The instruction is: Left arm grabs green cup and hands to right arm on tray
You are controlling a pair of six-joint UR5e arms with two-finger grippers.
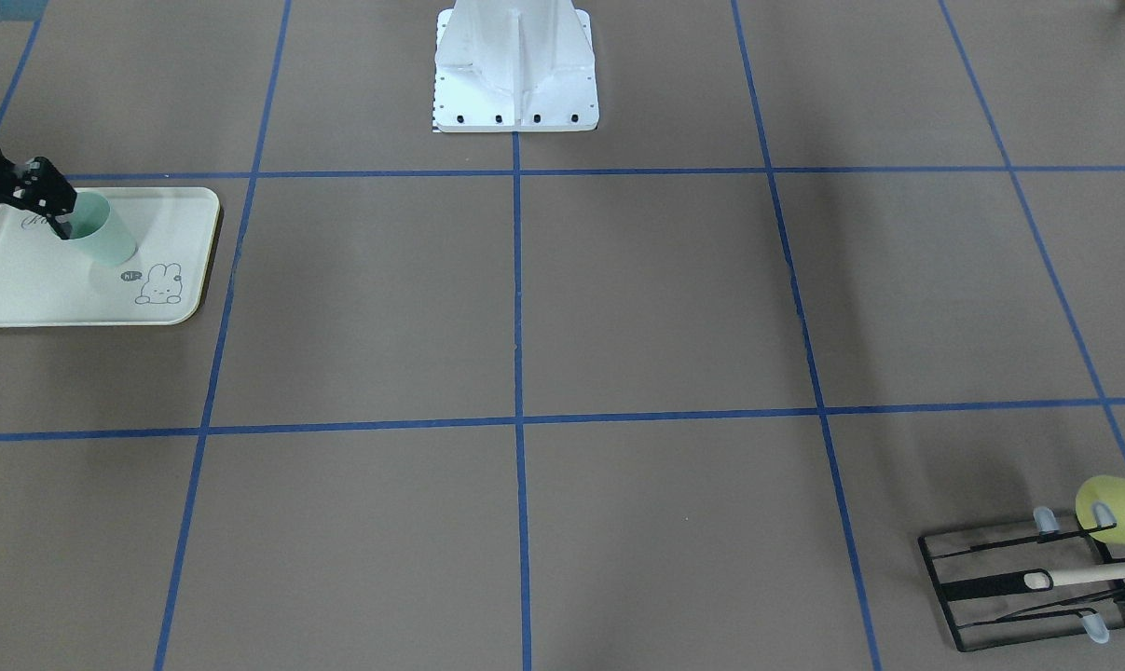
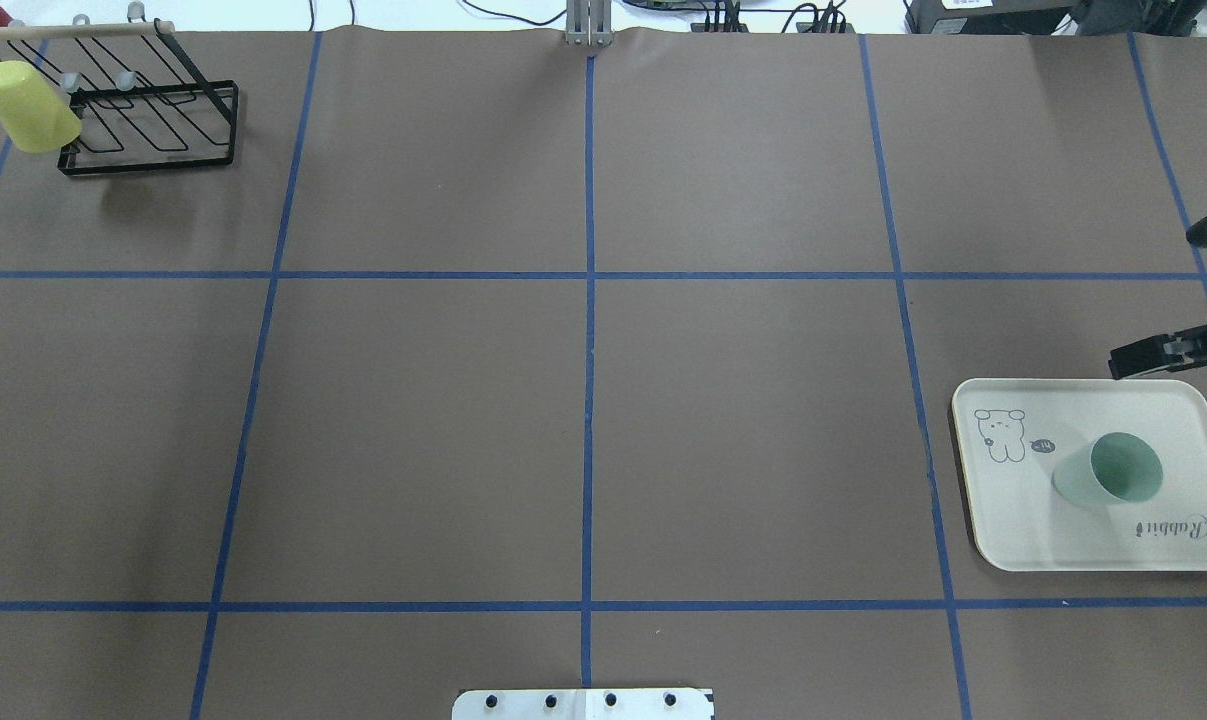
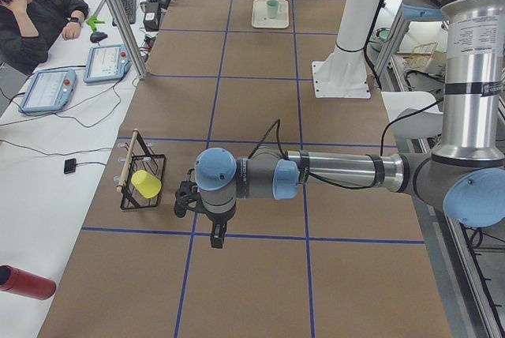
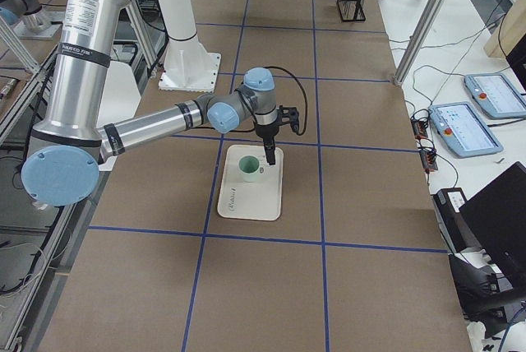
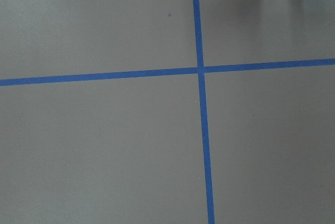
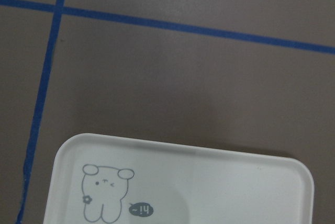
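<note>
Exterior right view: the right arm (image 4: 156, 130) reaches over the tray (image 4: 246, 202), with the right gripper (image 4: 267, 159) pointing down and its finger spread impossible to tell. The green cup (image 4: 249, 170) stands upright on the tray just beside those fingers. The left gripper (image 3: 215, 235) is equally unreadable.

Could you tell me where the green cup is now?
Overhead view: the green cup sits on the tray at the right, between its bunny drawing and Rabbit script.

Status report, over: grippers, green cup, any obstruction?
Left gripper over table, jaws unclear. Right gripper beside green cup, jaws unclear. Cup upright on tray. No obstruction seen.
</note>
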